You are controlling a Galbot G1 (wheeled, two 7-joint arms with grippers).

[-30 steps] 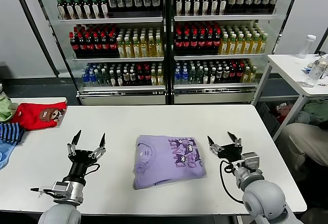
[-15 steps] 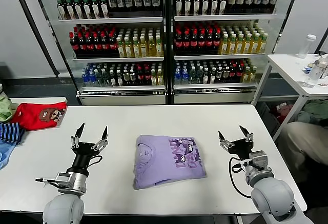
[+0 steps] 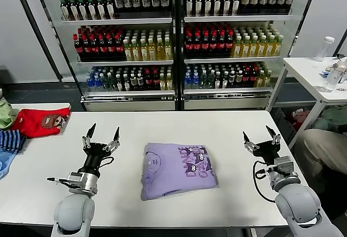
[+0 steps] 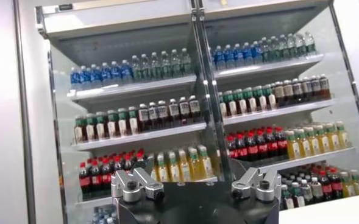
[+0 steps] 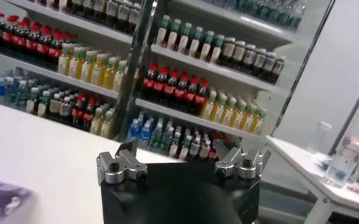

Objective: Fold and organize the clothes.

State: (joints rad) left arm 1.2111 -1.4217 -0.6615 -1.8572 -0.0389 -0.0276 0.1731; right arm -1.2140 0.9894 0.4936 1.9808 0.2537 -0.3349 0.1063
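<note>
Lavender cloth sits folded in a neat rectangle at the middle of the white worktop (image 3: 162,126): from the head view we see the T-shirt (image 3: 177,169) lying flat, its dark purple cartoon print turned up on the half toward the right arm, the plain half toward the left. We have the left pincer (image 3: 101,138) raised above the worktop well apart from the shirt on its left side, fingers spread wide and pointing up, nothing between them. Our right pincer (image 3: 261,138) stands off the shirt's other side near the worktop's right edge, fingers likewise parted and empty. At the far left lie a red garment (image 3: 40,121) with a brown cartoon patch and, just beside it, a navy-and-blue striped garment (image 3: 11,139). Behind the worktop we see the drinks cooler (image 3: 176,42) packed with bottles. On the left wrist view we look straight at the cooler (image 4: 185,115), the left pincer's (image 4: 196,184) finger bases wide apart at the lower edge. On the right wrist view we catch the right pincer (image 5: 182,165) open the same way, a corner of the T-shirt (image 5: 2,204) on the worktop (image 5: 45,152) below it.
</note>
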